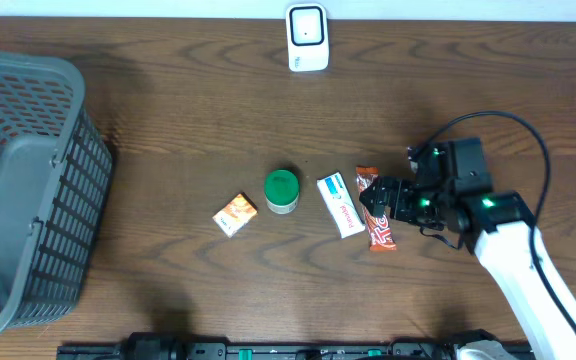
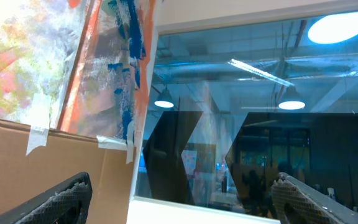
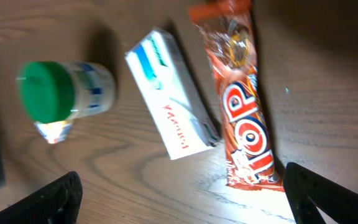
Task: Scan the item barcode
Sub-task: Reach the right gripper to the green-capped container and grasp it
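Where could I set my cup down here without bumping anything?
Bare tabletop lies between the basket and the orange box, and between the scanner and the items. It is crowded where the green-lidded jar, white box and candy bar sit close, with the right gripper above the bar.

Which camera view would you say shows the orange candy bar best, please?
The right wrist view: the candy bar lies large, wrapper lettering readable. Overhead shows it small, partly hidden by the right tool. The left wrist view misses it.

basket [image 1: 68, 230] 1 | scanner [image 1: 307, 38] 1 | jar [image 1: 282, 191] 1 | candy bar [image 1: 377, 212] 1 | boxes [image 1: 235, 214] [image 1: 340, 204] 2
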`<state>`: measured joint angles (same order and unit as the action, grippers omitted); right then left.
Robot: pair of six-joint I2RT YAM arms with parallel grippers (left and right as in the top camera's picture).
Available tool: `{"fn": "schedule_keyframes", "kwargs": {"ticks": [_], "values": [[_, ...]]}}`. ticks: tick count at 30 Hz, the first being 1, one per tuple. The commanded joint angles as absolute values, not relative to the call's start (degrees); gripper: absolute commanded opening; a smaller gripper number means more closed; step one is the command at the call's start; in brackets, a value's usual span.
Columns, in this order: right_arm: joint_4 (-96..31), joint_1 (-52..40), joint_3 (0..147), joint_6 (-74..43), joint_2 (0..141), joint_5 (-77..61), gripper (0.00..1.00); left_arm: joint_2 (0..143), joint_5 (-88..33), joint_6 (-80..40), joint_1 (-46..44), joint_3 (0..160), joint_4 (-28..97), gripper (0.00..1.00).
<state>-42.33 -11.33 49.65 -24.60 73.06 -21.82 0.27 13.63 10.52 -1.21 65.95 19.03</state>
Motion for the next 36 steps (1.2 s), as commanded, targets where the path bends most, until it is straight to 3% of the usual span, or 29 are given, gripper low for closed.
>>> {"fn": "schedule_keyframes", "kwargs": {"ticks": [1, 6, 9, 14, 26, 36], "values": [[-41.67, -12.1, 49.41, -26.33, 76.84, -21.76, 0.99, 0.19, 13.1, 10.46, -0.97, 65.84, 18.55, 0.93], [-38.72, -13.1, 49.76, -19.51, 78.56, -28.05, 0.99, 0.19, 13.1, 10.46, -0.97, 65.84, 18.55, 0.93], [-40.49, -18.09, 52.93, -21.78, 78.24, -22.7, 0.99, 0.19, 13.08, 10.44, -0.97, 65.84, 18.57, 0.93], [-44.4, -31.59, 66.24, -27.0, 81.21, -5.82, 0.99, 0.19, 13.08, 10.44, -0.97, 65.84, 18.57, 0.93], [-68.71, -34.61, 104.29, -8.19, 110.17, -4.45, 0.99, 0.19, 13.08, 10.44, -0.97, 65.84, 18.59, 0.93], [-66.52, -41.28, 105.75, -8.1, 119.55, -4.4, 0.99, 0.19, 13.08, 10.46, -0.97, 65.43, 18.98, 0.93]]}}
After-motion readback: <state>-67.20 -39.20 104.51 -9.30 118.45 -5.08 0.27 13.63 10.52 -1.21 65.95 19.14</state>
